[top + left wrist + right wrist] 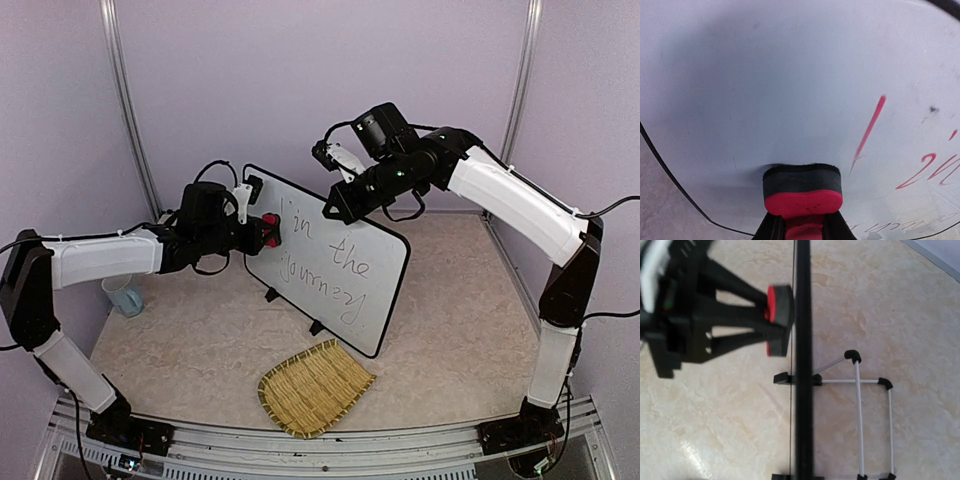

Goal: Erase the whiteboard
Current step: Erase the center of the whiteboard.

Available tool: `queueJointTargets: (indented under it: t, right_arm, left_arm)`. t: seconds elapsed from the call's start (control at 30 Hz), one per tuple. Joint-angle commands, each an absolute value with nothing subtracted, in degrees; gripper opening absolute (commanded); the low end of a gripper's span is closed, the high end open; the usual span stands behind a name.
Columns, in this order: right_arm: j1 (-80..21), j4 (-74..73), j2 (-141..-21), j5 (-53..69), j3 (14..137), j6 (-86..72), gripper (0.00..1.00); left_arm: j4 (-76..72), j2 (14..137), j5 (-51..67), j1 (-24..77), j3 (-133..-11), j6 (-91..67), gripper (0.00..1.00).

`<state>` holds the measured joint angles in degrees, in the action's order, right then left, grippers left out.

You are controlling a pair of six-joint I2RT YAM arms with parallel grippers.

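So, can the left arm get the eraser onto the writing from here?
Probably yes. The eraser in its fingers is pressed on the whiteboard, and the writing lies just beside it with nothing between. The right arm is at the top edge, off the face.

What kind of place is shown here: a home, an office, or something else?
Most likely a robot test cell in a lab: left arm and right arm bolted to a metal rail, plain lilac walls with metal posts around one table, and staged props: whiteboard, eraser, woven tray.
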<state>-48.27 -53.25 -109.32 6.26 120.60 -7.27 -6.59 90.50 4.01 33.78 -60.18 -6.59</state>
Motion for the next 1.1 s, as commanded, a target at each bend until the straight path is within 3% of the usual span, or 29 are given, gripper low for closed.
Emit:
queueJointTargets:
  t: [0.0, 0.53, 1.07]
  right_arm:
    - [-50.35, -57.53, -112.25, 8.83, 120.13, -1.93, 0.00]
    - [-50.39, -57.56, -112.63, 8.96, 120.37, -1.85, 0.00]
    - [-50.66, -57.64, -112.45, 8.73, 120.31, -1.85, 0.00]
  left_arm:
    - [-8.06, 88.64, 5.37, 34.07, -65.81, -5.43, 0.16]
    - [-1.73, 88.67, 4.07, 35.11, -70.58, -4.88, 0.17]
    - [0.46, 91.40, 1.51, 35.82, -65.90, -7.06, 0.16]
